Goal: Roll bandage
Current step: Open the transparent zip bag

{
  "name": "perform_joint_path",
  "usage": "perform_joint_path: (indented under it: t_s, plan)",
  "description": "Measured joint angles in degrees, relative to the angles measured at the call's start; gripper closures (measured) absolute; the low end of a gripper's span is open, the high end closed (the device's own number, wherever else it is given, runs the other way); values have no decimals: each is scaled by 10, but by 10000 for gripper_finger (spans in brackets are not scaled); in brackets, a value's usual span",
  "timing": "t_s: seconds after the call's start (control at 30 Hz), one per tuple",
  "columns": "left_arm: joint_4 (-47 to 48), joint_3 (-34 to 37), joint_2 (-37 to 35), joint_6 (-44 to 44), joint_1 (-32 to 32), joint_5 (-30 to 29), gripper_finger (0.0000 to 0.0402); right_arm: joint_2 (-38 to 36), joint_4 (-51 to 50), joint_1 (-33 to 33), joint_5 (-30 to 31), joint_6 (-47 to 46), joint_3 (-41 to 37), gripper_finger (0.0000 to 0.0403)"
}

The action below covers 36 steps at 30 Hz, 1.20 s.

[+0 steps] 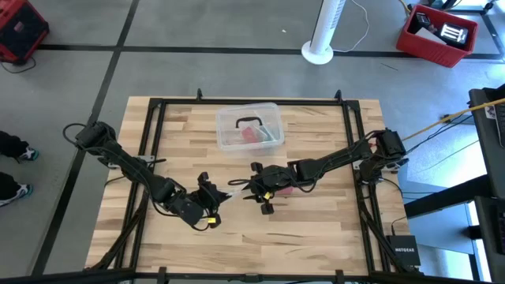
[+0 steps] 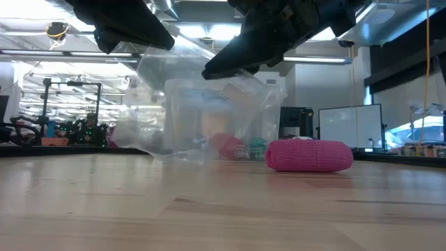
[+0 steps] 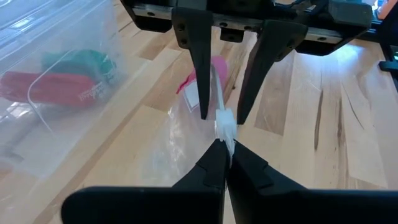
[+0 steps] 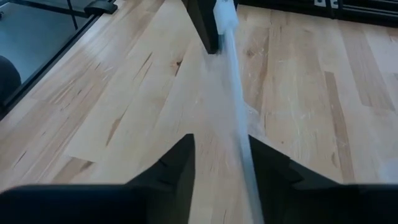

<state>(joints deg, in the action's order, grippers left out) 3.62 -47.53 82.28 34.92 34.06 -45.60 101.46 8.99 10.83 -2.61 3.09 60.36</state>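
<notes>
The bandage is a small pink roll [image 2: 309,155] lying on its side on the table, under my right arm [image 1: 286,189]. No gripper touches it. A crumpled clear plastic wrapper [image 2: 209,104] hangs between the two grippers at the table's middle. My left gripper [image 3: 224,146] is shut on the wrapper's bunched end. My right gripper [image 4: 221,146] faces it from the right, open. Its fingers stand on either side of the twisted plastic strand [image 4: 239,106]. My left gripper pinches the wrapper's bunched, twisted white end [image 3: 225,127] between its two fingertips, coming slanting down from the table's left. The plastic hangs below the hold, and its lower part [image 2: 171,153] reaches the tabletop. My right gripper: the strand runs close along one finger [image 4: 264,165]; whether they touch I cannot tell.
A clear plastic box [image 1: 249,126] with red and green contents stands at the table's far middle, just behind the wrapper. A black frame [image 1: 150,158] runs around the tabletop. Bare wood lies toward the near edge.
</notes>
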Motion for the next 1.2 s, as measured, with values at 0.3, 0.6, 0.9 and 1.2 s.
perform_joint_path:
  t_s: [0.3, 0.6, 0.9, 1.2]
  plan:
    - [0, 0, 0, 0, 0, 0, 401, -50, -29, 0, 0, 17, 0, 240]
    - [-1, 0, 0, -1, 0, -7, 401, -2, 167, 0, -6, 36, 0, 260]
    - [-25, 0, 0, -26, 0, -7, 401, 31, 202, -4, -10, 48, 0, 308]
    - [-30, 0, 0, -44, 0, -7, 401, 36, 216, -4, -11, 49, 0, 318]
